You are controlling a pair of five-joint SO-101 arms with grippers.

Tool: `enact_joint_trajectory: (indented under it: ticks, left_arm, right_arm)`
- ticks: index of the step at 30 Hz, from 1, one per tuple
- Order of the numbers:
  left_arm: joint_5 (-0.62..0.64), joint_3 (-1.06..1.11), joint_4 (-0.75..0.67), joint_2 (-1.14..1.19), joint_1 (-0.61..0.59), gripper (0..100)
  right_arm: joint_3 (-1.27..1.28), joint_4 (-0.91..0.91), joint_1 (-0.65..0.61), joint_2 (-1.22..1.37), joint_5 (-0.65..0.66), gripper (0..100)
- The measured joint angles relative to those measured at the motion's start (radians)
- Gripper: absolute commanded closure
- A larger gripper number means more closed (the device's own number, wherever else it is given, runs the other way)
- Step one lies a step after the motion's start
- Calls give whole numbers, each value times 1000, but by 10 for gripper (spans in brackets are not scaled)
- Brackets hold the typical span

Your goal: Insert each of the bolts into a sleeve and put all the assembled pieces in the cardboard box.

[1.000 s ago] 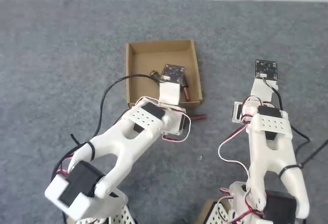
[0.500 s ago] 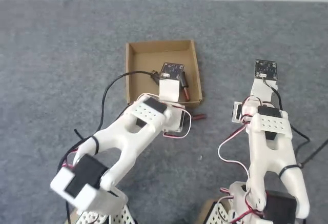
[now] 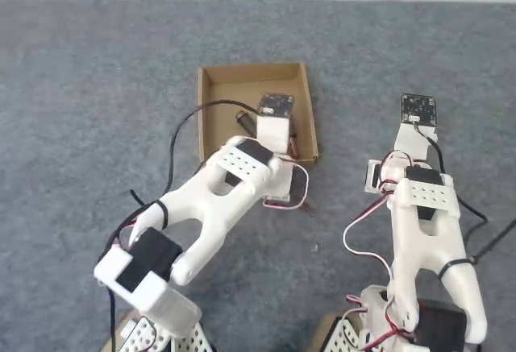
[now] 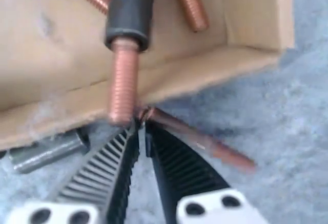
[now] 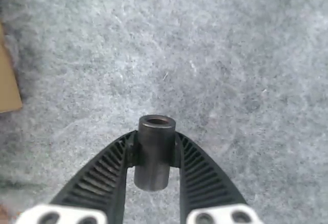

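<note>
My left gripper is shut, its tips against the near outer wall of the cardboard box and touching the end of a copper bolt that lies on the carpet. I cannot tell whether the bolt is pinched. Inside the box lies a bolt in a black sleeve, beside another bolt. A grey sleeve lies on the carpet outside the wall. My right gripper is shut on a dark sleeve, held upright over bare carpet. In the high view the left arm leans over the box.
Grey carpet covers the table around the box. The right arm stands to the right of the box, and a box corner lies near it. Cables loop beside the left arm.
The left arm has swung forward and to the right, carrying its wrist farther over the box's near wall. The right arm has kept still with its sleeve.
</note>
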Motion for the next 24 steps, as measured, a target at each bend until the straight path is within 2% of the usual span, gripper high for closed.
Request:
enact_joint_trajectory:
  ticks: [3,9,13,19,24]
  left_arm:
    - [-86,2,17,14,5,988]
    - [-334,-8,34,9,-11,988]
    - [-470,-8,60,-69,-51,988]
    - [-485,57,68,-233,-54,988]
    - [-341,169,-51,-322,8,988]
  right_arm:
    - [0,0,-2,0,0,992]
    - [0,0,-2,0,0,992]
    - [0,0,0,0,0,992]
    - [0,0,-2,0,0,992]
    - [0,0,-2,0,0,992]
